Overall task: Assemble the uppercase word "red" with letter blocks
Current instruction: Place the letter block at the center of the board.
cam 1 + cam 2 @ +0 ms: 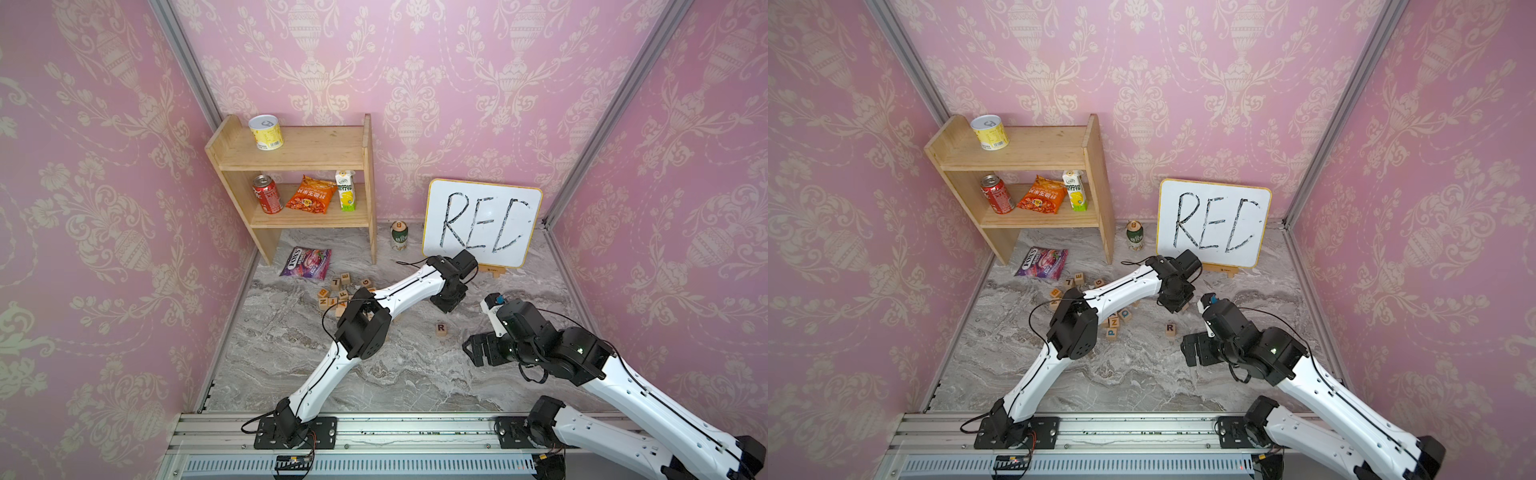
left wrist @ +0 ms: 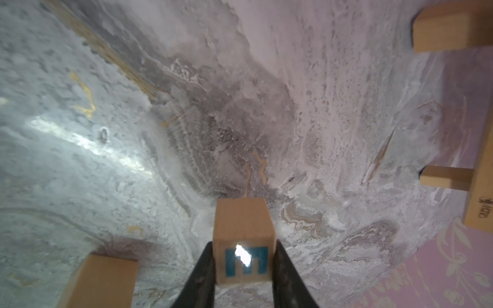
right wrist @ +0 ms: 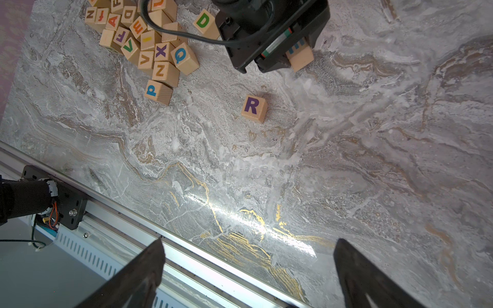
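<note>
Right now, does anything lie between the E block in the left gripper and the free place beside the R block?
Nothing visible does. Only bare table lies between the E block, held in the left gripper, and the R block; the block pile sits aside.

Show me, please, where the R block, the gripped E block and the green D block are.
R block (image 3: 253, 108): right wrist view, lettered top face.
E block (image 2: 244, 252): left wrist view, lettered face.
green D block (image 3: 205, 22): right wrist view, lettered face.
</note>
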`<action>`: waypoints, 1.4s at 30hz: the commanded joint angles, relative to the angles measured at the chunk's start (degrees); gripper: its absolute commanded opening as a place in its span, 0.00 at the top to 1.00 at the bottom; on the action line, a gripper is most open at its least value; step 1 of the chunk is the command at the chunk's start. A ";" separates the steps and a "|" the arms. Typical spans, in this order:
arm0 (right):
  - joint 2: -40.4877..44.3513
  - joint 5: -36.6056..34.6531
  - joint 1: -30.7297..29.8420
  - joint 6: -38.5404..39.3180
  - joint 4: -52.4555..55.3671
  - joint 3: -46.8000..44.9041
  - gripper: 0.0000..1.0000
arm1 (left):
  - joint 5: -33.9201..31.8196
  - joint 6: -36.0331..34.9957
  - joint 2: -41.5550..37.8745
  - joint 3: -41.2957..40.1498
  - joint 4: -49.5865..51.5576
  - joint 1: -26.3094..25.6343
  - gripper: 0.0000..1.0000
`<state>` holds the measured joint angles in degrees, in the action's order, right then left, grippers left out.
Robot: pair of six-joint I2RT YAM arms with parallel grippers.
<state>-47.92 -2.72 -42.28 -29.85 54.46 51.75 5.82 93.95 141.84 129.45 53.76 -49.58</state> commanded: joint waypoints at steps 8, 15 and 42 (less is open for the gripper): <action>-0.90 1.86 1.68 0.13 0.74 -0.01 0.00 | 2.87 -2.65 3.79 4.83 3.88 -1.57 0.67; -1.27 2.19 2.38 0.13 -0.03 -0.02 0.00 | 2.16 -6.53 3.64 7.83 4.60 -1.57 0.26; -11.94 0.54 3.53 -6.48 -8.72 1.97 0.00 | -5.16 -19.87 -23.42 -24.68 -7.50 5.13 0.01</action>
<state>-59.05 -0.73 -39.31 -33.54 47.77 52.27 1.93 75.37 122.72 111.11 51.66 -45.69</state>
